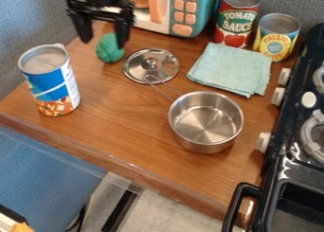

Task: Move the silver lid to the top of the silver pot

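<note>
Lid [151, 68] lies on the worktop [114, 113] toward the back edge, nothing done; pot [206, 122], nearer the front edge, stands uncovered. End effector [103, 41] hangs open and empty near the back-left corner; grasp, carry and placing all remain.

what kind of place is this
Most likely a toy kitchen play area: a small stove with knobs stands beside the wooden counter, a toy microwave behind, and a pot on top.
</note>
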